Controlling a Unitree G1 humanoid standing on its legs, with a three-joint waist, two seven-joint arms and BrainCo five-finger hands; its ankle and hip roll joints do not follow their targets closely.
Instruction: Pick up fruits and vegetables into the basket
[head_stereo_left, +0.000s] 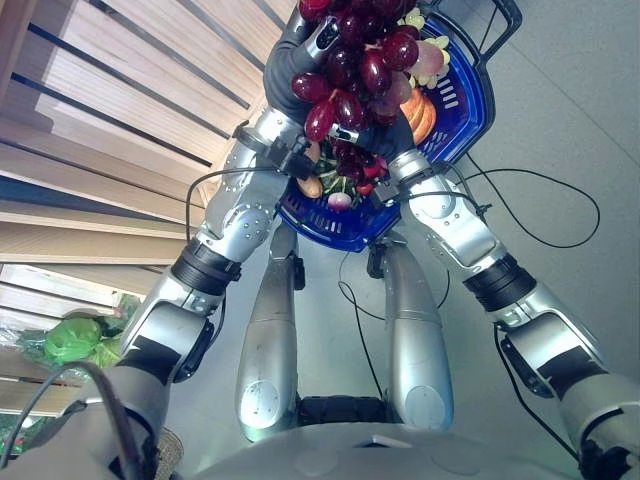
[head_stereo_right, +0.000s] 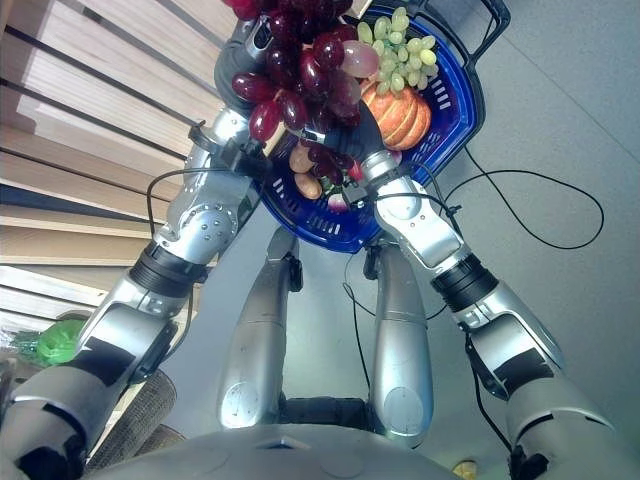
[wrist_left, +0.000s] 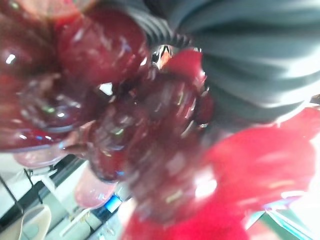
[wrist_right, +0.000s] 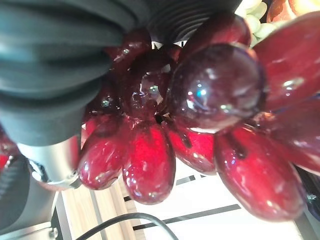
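Left robot hand (head_stereo_left: 300, 45) and right robot hand (head_stereo_right: 352, 125) both raised under dark ribbed covers, buried in red grape bunch (head_stereo_left: 350, 65); finger state of either: cannot tell. Bunch hangs over blue basket (head_stereo_left: 470, 110). Inside basket: orange pumpkin (head_stereo_right: 398, 115), green grapes (head_stereo_right: 400, 50), smaller produce near rim. No legible writing. Green vegetable (head_stereo_left: 70, 340) lies well apart on slatted wooden shelf (head_stereo_left: 110, 120).

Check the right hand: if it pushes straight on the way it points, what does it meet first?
Most likely the red grape bunch, which sits right against the right hand; the left hand and wooden shelf lie beyond. Depth unclear.
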